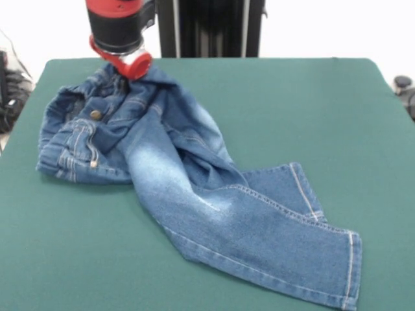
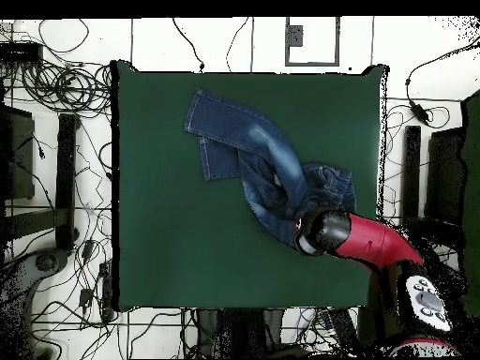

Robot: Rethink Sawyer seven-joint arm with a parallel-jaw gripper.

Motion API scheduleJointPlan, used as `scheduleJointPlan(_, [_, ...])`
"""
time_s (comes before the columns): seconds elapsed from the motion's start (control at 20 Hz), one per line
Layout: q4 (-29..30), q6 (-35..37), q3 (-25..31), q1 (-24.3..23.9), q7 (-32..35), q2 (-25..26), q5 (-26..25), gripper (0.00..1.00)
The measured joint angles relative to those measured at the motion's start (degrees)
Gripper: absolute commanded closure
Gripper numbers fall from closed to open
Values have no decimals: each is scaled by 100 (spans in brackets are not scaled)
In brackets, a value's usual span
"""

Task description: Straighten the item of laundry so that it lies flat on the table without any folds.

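The big dark green felt surface [image 1: 272,103] holds the small blue denim jeans [image 1: 194,194], which lie crumpled and twisted. In the front view the waist end with a brass button [image 1: 96,115] sits at 10 o'clock, and the legs run toward 5 o'clock. The red and black arm's gripper [image 1: 130,65] is down on the jeans' top edge at 11 o'clock. I cannot tell how it is set.

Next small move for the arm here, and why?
Probably take or keep hold of the waistband edge and carry it a little right and back. The end effector sits over the far edge of the jeans at the waist, where the denim is bunched and twisted; the two legs overlap and cross toward the table front. Whether it already grips cloth I cannot tell.
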Motion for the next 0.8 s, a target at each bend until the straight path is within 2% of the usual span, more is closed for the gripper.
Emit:
scheduleJointPlan(0.4, [328,-1,-149,157,0,-50,445,100])
scheduleJointPlan(0.8, [347,2,-245,165,0,-41,691,100])
